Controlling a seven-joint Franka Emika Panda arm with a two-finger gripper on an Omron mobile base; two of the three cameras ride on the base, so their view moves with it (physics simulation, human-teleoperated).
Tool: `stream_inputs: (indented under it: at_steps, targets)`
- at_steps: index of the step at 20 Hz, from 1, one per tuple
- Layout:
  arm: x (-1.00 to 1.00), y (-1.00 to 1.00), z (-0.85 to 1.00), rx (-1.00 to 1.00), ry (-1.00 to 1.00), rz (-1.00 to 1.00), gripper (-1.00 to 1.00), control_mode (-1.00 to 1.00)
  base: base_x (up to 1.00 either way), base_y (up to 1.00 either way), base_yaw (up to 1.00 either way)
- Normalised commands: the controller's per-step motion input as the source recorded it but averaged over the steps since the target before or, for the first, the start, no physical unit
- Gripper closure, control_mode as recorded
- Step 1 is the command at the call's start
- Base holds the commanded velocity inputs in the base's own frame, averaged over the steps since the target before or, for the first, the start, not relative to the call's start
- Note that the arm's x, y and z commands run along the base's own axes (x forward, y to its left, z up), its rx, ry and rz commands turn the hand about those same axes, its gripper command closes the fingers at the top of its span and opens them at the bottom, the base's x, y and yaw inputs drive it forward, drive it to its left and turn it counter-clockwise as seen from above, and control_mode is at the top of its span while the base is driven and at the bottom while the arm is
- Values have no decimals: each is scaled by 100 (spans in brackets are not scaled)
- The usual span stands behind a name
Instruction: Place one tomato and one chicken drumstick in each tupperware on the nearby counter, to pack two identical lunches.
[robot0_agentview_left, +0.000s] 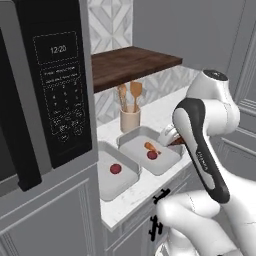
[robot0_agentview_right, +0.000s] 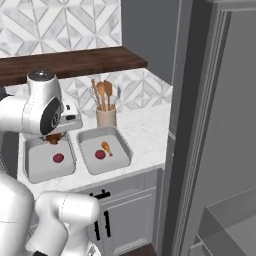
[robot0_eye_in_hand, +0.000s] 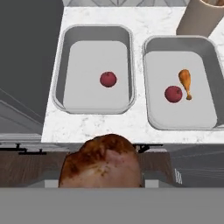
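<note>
Two shallow pale grey plastic trays side by side on the white marble-look counter (robot0_eye_in_hand: 109, 127), just in front of a tall beige cup (robot0_eye_in_hand: 199, 17) full of wooden spoons.

Left pale grey tray (robot0_eye_in_hand: 94, 70), well left of the beige cup: one small round red tomato (robot0_eye_in_hand: 108, 79) lying near its middle, nothing else inside.

Right pale grey tray (robot0_eye_in_hand: 181, 83), right below the beige cup in the hand view: a second round red tomato (robot0_eye_in_hand: 173, 93) and a small golden-brown chicken drumstick (robot0_eye_in_hand: 185, 82), lying just beside each other, maybe touching.

A big browned chicken drumstick (robot0_eye_in_hand: 101, 162), close up at the bottom of the hand view, up in the air, nearer than the counter's front edge and far from the beige cup. In the right base view, seen as a brown lump (robot0_agentview_right: 52, 138) under the white hand, over the back of the left tray.

Gripper (robot0_agentview_right: 53, 136) clamped on the big browned drumstick, fingertips showing on either side of the meat.

Dark brown wooden shelf (robot0_agentview_left: 130, 62) on the wall above the beige cup. Black oven panel (robot0_agentview_left: 57, 80) far to the left of the cup.
</note>
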Motion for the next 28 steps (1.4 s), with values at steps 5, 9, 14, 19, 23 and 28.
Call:
stream_inputs:
  at_steps: [5, 9, 14, 19, 23, 28]
  targets:
    - [56, 79, -87, -12, 4, 11, 100, -100, 0, 0, 0]
    - [28, 63, -66, -8, -1, 0, 100, -100, 0, 0, 0]
    - [45, 15, -23, 12, 3, 0, 100, -100, 0, 0, 0]
    - [49, 48, -39, 14, 9, 0, 100, -100, 0, 0, 0]
    - [38, 72, -51, 7, 11, 0, 100, -100, 0, 0, 0]
    - [48, 38, -37, 5, 6, 0, 100, -100, 0, 0, 0]
